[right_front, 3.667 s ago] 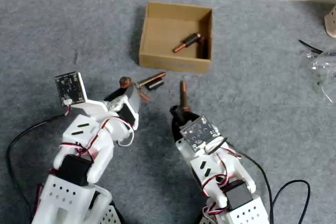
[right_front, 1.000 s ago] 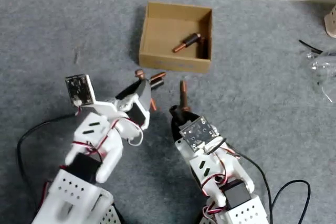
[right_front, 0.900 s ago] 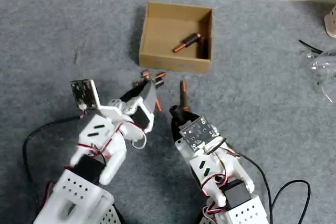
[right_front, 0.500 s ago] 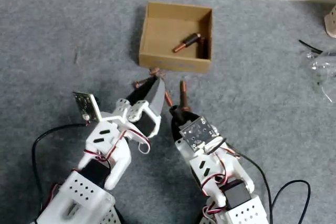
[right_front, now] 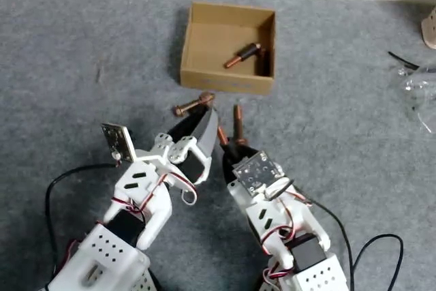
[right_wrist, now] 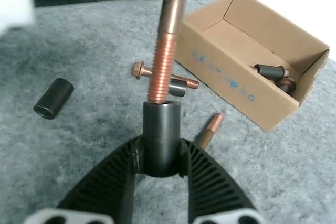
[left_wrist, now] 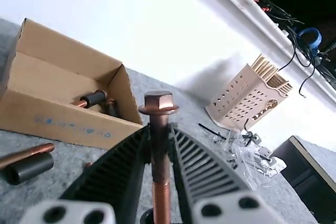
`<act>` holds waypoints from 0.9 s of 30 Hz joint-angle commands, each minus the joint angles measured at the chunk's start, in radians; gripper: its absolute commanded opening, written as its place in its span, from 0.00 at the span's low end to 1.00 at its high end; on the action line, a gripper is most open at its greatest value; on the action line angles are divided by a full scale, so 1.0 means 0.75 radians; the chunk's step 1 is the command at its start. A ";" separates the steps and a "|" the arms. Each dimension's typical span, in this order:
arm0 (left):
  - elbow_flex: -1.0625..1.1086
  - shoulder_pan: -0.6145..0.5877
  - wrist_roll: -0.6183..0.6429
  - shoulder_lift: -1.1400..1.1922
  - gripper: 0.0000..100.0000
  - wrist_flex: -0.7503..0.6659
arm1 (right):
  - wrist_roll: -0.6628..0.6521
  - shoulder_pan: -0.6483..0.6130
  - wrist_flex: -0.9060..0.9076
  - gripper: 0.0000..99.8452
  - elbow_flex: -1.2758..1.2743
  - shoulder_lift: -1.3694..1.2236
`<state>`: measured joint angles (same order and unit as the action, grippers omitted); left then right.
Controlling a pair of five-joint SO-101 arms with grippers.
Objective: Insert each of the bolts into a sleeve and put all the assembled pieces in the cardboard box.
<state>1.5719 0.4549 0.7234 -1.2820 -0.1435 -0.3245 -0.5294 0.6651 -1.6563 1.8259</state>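
My left gripper (left_wrist: 158,132) is shut on a copper bolt (left_wrist: 159,109), head up. In the high view this bolt (right_front: 212,116) slants down toward the black sleeve (right_front: 231,146) held in my right gripper (right_front: 230,145). In the right wrist view my right gripper (right_wrist: 160,146) is shut on the upright sleeve (right_wrist: 161,129), and the bolt's (right_wrist: 165,51) threaded tip sits at the sleeve's mouth. The cardboard box (right_front: 225,84) holds two assembled pieces (right_front: 243,54). A loose bolt (right_front: 237,119) lies just beyond my right gripper. Another bolt (right_front: 184,108) lies against a short sleeve (right_wrist: 176,87).
A loose black sleeve (right_wrist: 53,98) lies on the grey carpet off to one side of the held sleeve. A perforated holder (left_wrist: 252,95), a clear plastic bag (right_front: 417,90) and a cable lie at the far right. A white wall runs behind the box.
My left arm has swung right with the bolt, from in front of the box's left part to the sleeve in my right gripper. The right arm has stayed still.
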 commanded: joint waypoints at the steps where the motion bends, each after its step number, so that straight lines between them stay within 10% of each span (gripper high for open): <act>1: 0.015 0.075 -0.004 -0.036 0.01 -0.029 | -0.012 0.013 -0.060 0.00 0.013 0.017; 16: 0.028 0.054 -0.004 -0.036 0.01 -0.029 | -0.014 0.013 -0.060 0.00 0.013 0.017; 27: 0.019 -0.476 -0.004 -0.034 0.01 -0.023 | 0.074 0.011 -0.060 0.00 0.011 0.013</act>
<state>1.5965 0.2601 0.7219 -1.2942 -0.1435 -0.2892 -0.5294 0.6651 -1.6563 1.8259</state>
